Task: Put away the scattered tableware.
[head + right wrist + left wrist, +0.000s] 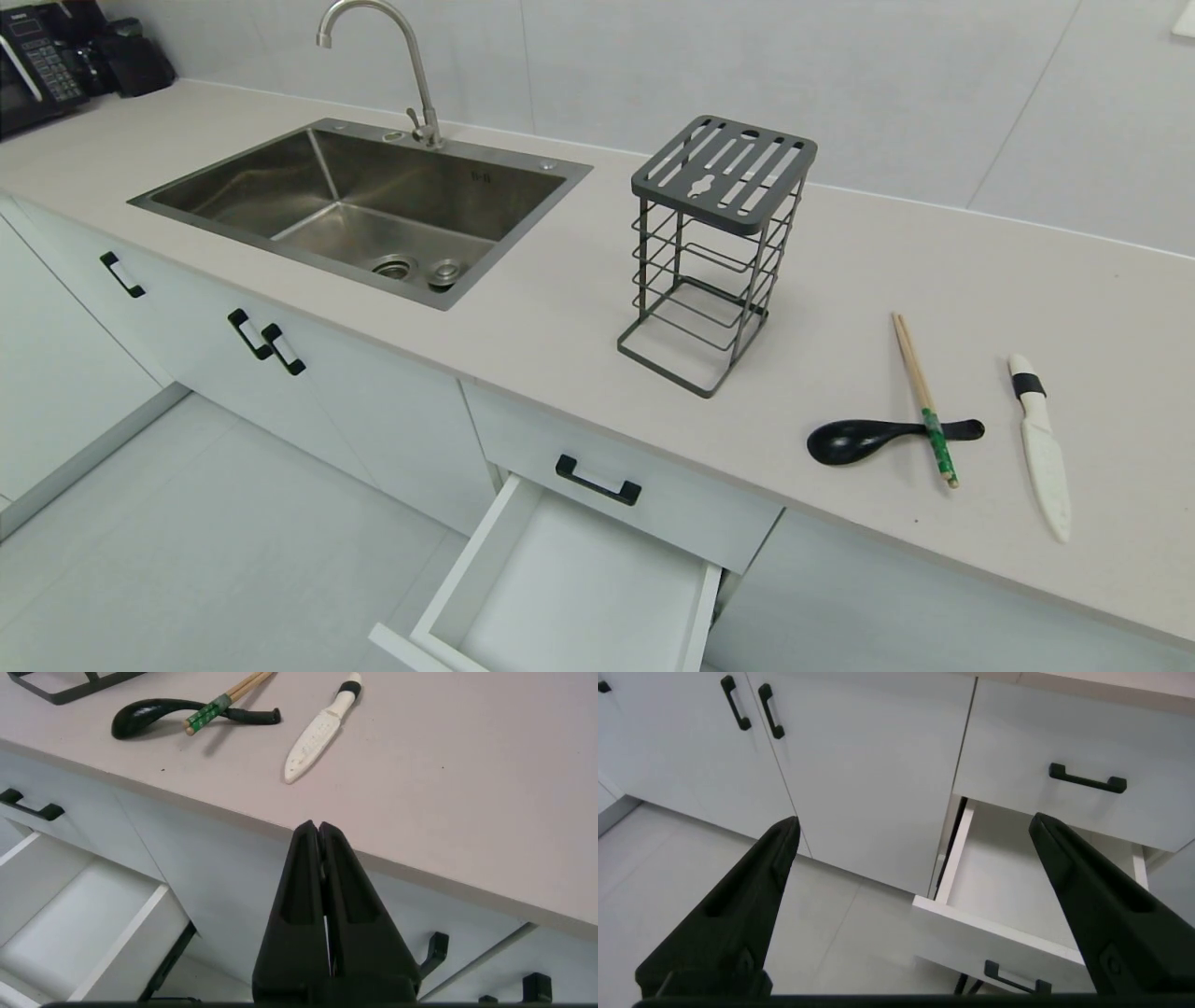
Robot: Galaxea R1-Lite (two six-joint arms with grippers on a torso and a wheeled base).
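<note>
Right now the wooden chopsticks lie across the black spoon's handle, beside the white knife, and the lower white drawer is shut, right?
No: the lower white drawer is pulled open, as the head view shows. The wooden chopsticks do cross the black spoon.

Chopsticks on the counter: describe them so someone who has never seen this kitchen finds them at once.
On the pale counter, go past the dark wire rack toward the robot's right. The chopsticks lie as a pair across the handle of the black spoon, left of the white knife. They alone are thin wooden sticks with green near ends.
</note>
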